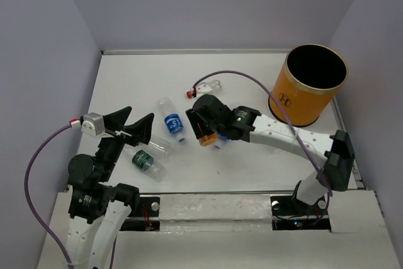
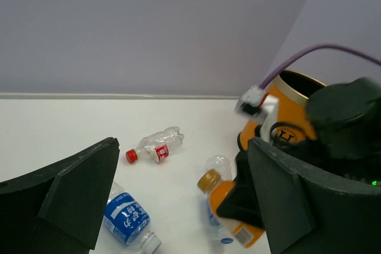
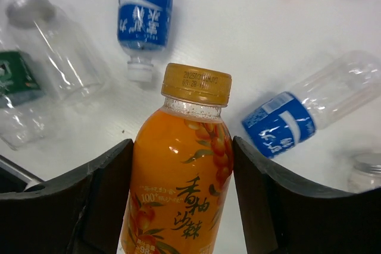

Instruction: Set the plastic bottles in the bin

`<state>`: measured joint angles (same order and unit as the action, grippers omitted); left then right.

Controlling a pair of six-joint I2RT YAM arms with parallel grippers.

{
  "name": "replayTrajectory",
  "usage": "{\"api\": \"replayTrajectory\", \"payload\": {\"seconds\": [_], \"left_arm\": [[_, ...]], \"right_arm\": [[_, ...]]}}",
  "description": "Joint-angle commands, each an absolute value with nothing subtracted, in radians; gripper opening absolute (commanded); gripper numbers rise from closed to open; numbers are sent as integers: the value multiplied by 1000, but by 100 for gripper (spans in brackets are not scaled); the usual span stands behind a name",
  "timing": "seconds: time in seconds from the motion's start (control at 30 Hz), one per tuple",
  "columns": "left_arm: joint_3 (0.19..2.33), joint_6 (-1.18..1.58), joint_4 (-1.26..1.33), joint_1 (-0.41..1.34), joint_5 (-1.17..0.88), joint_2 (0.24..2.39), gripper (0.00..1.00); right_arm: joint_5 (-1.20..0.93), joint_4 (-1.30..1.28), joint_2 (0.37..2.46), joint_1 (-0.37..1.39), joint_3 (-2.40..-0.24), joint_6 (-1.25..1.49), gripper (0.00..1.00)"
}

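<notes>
The orange bin stands at the far right corner of the table. The right gripper clamps the orange-tinted bottle by its sides mid-table; the left gripper hangs spread, empty. A blue-labelled bottle, green-labelled bottle and red-capped bottle lie nearby.

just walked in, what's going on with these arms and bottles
The right gripper is shut on the orange bottle near the middle of the table. The left gripper hangs open at the left, holding nothing. A blue-label bottle, a green-label bottle and a red-capped bottle lie loose. The bin stands at the far right corner.
</notes>
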<state>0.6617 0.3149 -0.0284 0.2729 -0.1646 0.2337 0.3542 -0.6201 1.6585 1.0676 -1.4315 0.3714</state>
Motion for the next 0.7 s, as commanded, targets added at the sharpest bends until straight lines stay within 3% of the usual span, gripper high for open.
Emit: {"api": "replayTrajectory", "payload": {"seconds": [0.0, 0.27, 0.53, 0.67], "left_arm": [[690, 302, 2, 268, -179, 255, 99], [692, 302, 2, 268, -198, 262, 99], [689, 304, 3, 282, -204, 259, 99], [689, 304, 2, 293, -202, 262, 99]], "right_arm": [[549, -583, 1461, 978, -1509, 287, 28], [644, -367, 1270, 434, -1569, 141, 26], [603, -252, 1350, 78, -1528, 132, 29], [673, -250, 1411, 67, -1526, 126, 71]]}}
